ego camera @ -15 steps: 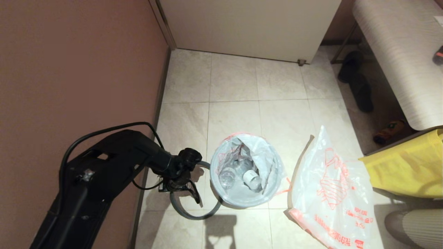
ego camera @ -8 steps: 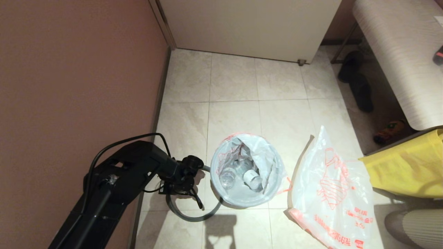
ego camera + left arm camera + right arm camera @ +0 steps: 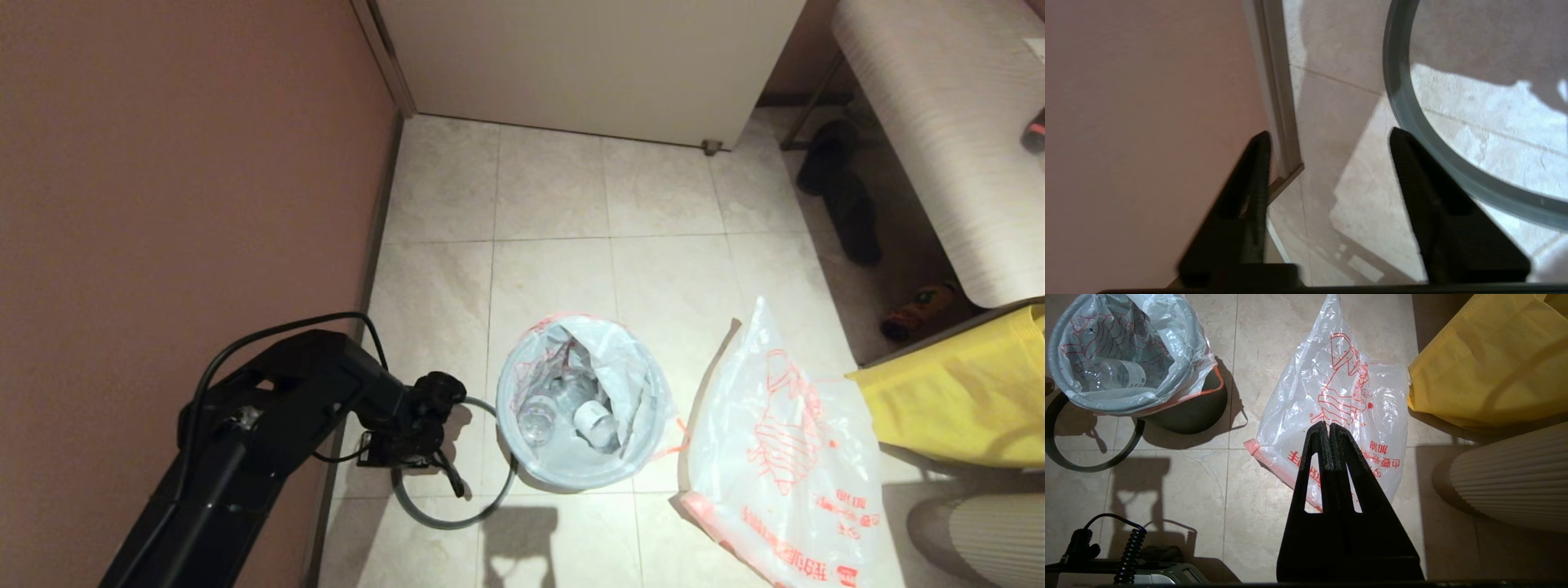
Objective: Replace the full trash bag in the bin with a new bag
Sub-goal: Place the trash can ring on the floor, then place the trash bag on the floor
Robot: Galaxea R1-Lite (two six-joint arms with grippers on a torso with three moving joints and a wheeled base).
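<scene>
The full trash bag (image 3: 629, 367) sits in the bin (image 3: 1188, 412), its film folded over the rim, clear bottles (image 3: 535, 420) showing inside. The bin's grey rim ring (image 3: 445, 523) lies on the floor tiles against the bin's left side. My left gripper (image 3: 441, 478) hangs open just over the ring's near-wall arc; in the left wrist view the grey rim ring (image 3: 1400, 102) runs outside one finger and nothing is between the fingers. The new bag (image 3: 775, 457) lies flat to the right of the bin. My right gripper (image 3: 1329, 426) is shut and empty above the new bag (image 3: 1331, 388).
A brown wall (image 3: 180, 163) and its skirting run close along the left arm. A yellow fabric bag (image 3: 963, 392) and a ribbed cream object (image 3: 1511, 486) stand right of the new bag. A white door (image 3: 588, 57) closes the back; shoes (image 3: 841, 196) lie under a bench.
The left arm has dropped and drawn back toward the wall. The grey ring has stayed about where it was and now lies flat on the floor.
</scene>
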